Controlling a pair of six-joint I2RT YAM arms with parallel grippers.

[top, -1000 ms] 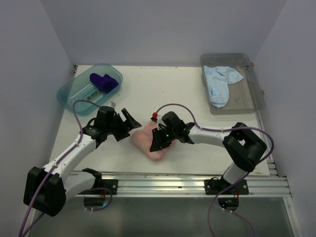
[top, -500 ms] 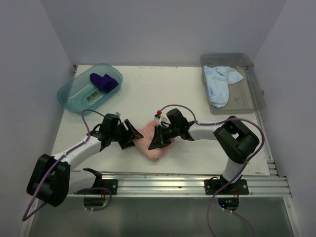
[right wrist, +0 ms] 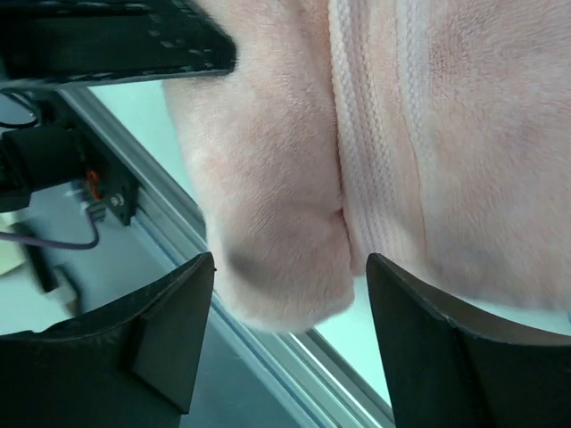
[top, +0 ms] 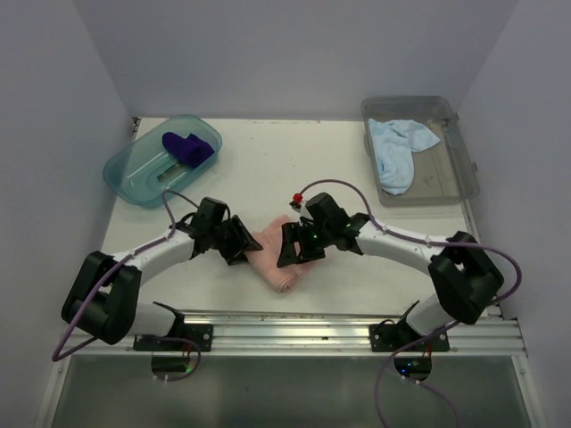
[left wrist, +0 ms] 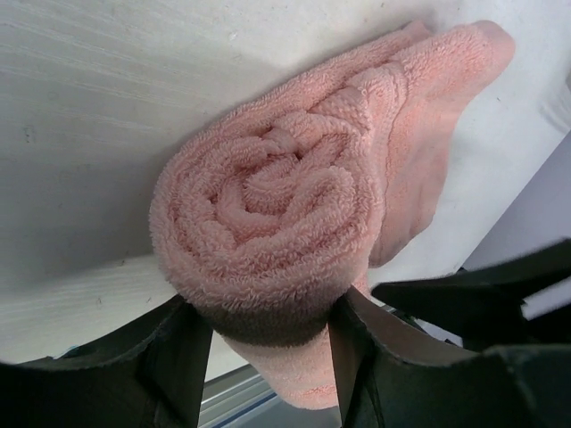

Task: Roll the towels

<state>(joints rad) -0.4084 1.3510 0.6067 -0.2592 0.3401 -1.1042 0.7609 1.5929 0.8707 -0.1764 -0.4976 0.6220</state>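
The left gripper (left wrist: 268, 312) is closed on the rolled end of the pink towel (left wrist: 294, 196), which is laid on the table (top: 268, 160). The right gripper (right wrist: 290, 267) is spread wide beside it, and nothing is gripped. The curl is shown best by the left wrist view. Only from above are the purple towel (top: 187, 147) in the teal tub (top: 125, 174) and the blue towel (top: 397, 147) in the grey bin (top: 451, 169) seen.

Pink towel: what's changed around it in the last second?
The left gripper swung in from the left and closed on the rolled end of the pink towel. The right gripper, pinched on it earlier, has opened and now only straddles it. The towel itself barely shifted. The purple towel and blue towel stayed put.
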